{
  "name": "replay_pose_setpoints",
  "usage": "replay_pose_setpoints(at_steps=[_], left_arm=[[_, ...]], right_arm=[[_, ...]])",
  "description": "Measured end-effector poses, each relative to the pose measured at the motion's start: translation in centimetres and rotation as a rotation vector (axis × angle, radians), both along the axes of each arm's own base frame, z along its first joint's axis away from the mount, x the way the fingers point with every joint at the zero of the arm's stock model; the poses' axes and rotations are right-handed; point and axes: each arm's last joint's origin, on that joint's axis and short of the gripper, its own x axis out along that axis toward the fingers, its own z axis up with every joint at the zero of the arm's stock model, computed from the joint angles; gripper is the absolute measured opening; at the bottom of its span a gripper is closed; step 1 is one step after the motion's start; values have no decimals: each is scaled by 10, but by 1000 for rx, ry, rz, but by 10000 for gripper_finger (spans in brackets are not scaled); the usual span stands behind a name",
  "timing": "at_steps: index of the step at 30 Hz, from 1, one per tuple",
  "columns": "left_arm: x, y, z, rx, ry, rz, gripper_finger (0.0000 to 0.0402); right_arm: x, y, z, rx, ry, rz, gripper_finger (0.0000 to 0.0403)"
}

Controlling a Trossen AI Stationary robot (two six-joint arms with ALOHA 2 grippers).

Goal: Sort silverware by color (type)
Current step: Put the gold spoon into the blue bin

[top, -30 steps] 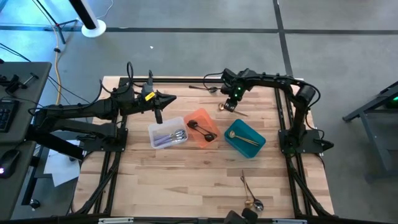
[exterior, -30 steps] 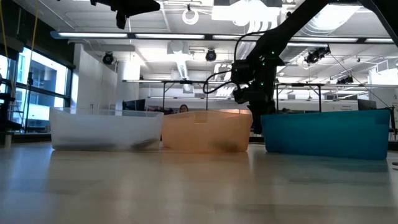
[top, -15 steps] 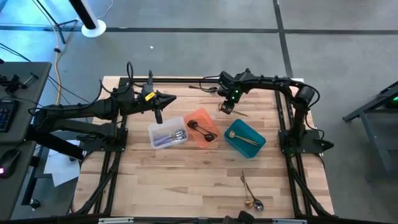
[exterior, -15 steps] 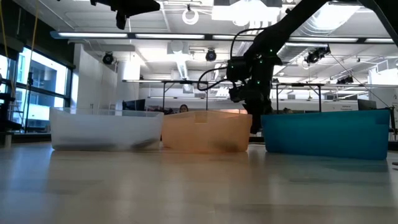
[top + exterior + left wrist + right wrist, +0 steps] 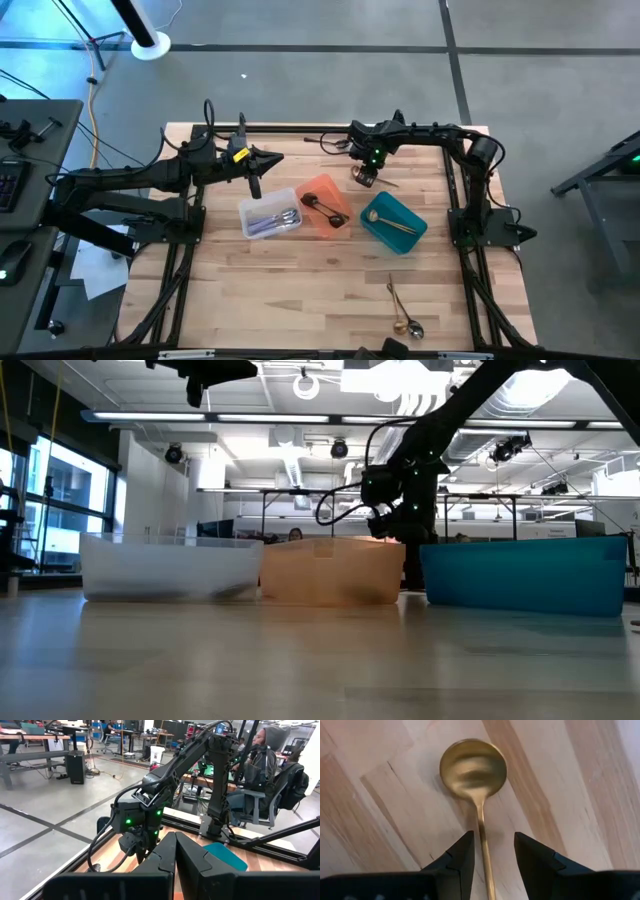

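Silverware nearest your table's front edge is a gold spoon (image 5: 405, 327) lying beside another piece, and past those you've got the three bins in a row: clear bin (image 5: 268, 213) with silver pieces, orange bin (image 5: 325, 202) with black ones, teal bin (image 5: 393, 222) with gold. Further back, your right gripper (image 5: 362, 175) has its fingers spread either side of a gold spoon's (image 5: 475, 775) handle on the wood, not pinching it. Your left gripper (image 5: 255, 186) is pressed together, hanging above the clear bin.
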Motion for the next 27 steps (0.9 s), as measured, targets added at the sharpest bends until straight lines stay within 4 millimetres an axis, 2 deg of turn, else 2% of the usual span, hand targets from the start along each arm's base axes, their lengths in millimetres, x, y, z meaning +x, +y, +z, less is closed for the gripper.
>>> replay_pose_setpoints(at_steps=[7, 15, 23, 27], left_arm=[[0, 0, 0, 0, 0, 0, 0], [0, 0, 0, 1, 0, 0, 0], [0, 0, 0, 2, 0, 7, 0], [0, 0, 0, 2, 1, 7, 0]], right_arm=[[0, 0, -1, -4, 6, 17, 124], [3, -1, -17, 26, 42, 11, 124], [3, -1, -18, 31, 44, -25, 124], [3, -1, -19, 32, 49, -25, 109]])
